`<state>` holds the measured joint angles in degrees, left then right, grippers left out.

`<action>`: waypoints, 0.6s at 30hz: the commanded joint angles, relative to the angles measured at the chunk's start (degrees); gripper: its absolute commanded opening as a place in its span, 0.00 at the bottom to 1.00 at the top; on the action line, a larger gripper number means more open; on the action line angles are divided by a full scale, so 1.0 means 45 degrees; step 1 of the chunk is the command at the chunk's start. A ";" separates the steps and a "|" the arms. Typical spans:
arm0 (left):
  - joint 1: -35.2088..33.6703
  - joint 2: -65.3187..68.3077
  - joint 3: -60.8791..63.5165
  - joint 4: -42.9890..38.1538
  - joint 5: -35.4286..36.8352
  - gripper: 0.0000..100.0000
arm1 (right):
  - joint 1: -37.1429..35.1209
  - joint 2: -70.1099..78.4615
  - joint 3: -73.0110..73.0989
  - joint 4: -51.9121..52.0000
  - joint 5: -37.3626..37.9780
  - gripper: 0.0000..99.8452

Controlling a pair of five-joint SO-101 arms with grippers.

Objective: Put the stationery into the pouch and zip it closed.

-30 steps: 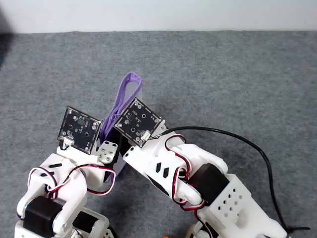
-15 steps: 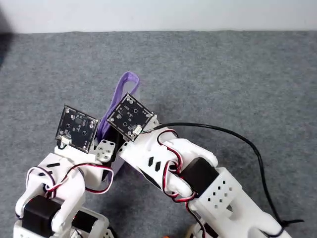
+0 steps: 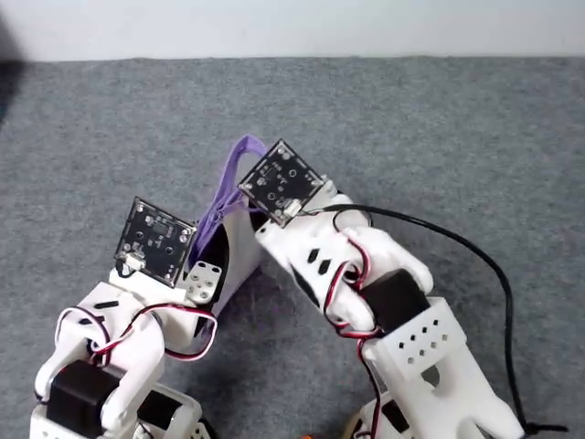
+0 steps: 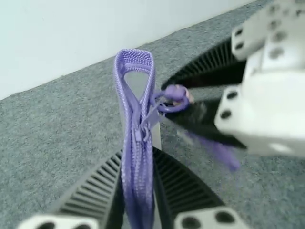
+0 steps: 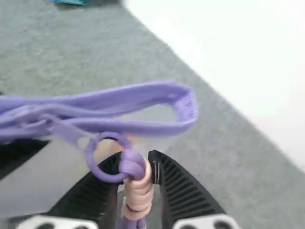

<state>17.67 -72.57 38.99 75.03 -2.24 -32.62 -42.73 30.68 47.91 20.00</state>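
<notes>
**Pouch in the air, a claw on each end**

Pouch (image 3: 227,183) is held in the air above the grey bench (image 3: 439,137), zipper side up. My left claw (image 4: 138,160) is closed against the pouch's two sides and clamps it upright. My right claw (image 5: 134,164) sits just beside the pouch's upper edge. It is closed on the zipper pull (image 5: 136,188), a purple cord loop with a pink bead. At the pouch's far end the zipper band gapes in a narrow loop.
</notes>
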 commanded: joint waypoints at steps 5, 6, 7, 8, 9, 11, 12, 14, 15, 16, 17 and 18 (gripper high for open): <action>-0.0098 -0.0371 -0.0674 -0.0059 -0.0117 0.01 | 0.1788 0.1768 -0.0586 -0.1534 0.0410 0.01; -0.0098 -0.0391 -0.0694 -0.0059 -0.0117 0.01 | 0.1944 0.2042 -0.0801 -0.1631 0.0410 0.01; -0.0098 -0.0391 -0.0694 -0.0059 -0.0117 0.01 | 0.2100 0.2335 -0.1035 -0.1670 0.0410 0.01; -0.0098 -0.0391 -0.0713 -0.0059 -0.0117 0.01 | 0.2237 0.2589 -0.1270 -0.1670 0.0410 0.01; -0.0098 -0.0391 -0.0713 -0.0059 -0.0117 0.01 | 0.2374 0.2823 -0.1524 -0.1690 0.0410 0.01; -0.0098 -0.0391 -0.0713 -0.0059 -0.0098 0.01 | 0.2608 0.3194 -0.1954 -0.1709 0.0430 0.01; -0.0098 -0.0391 -0.0713 -0.0059 -0.0098 0.01 | 0.2667 0.3331 -0.2149 -0.1690 0.0430 0.01; -0.0098 -0.0391 -0.0713 -0.0078 -0.0078 0.01 | 0.2667 0.3448 -0.2383 -0.1592 0.0430 0.01; -0.0098 -0.0391 -0.0713 -0.0098 -0.0078 0.01 | 0.2589 0.3429 -0.2501 -0.1338 0.0430 0.01; -0.0098 -0.0391 -0.0713 -0.0117 -0.0078 0.01 | 0.2374 0.3311 -0.2618 -0.0947 0.0430 0.01; -0.0098 -0.0391 -0.0694 -0.0137 -0.0078 0.01 | 0.2042 0.3194 -0.2696 -0.0498 0.0371 0.01; -0.0098 -0.0391 -0.0674 -0.0137 -0.0078 0.01 | 0.1670 0.3038 -0.2716 0.0107 0.0352 0.01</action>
<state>17.67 -72.40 39.08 74.33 -2.24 -26.73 -28.57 21.54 43.96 21.49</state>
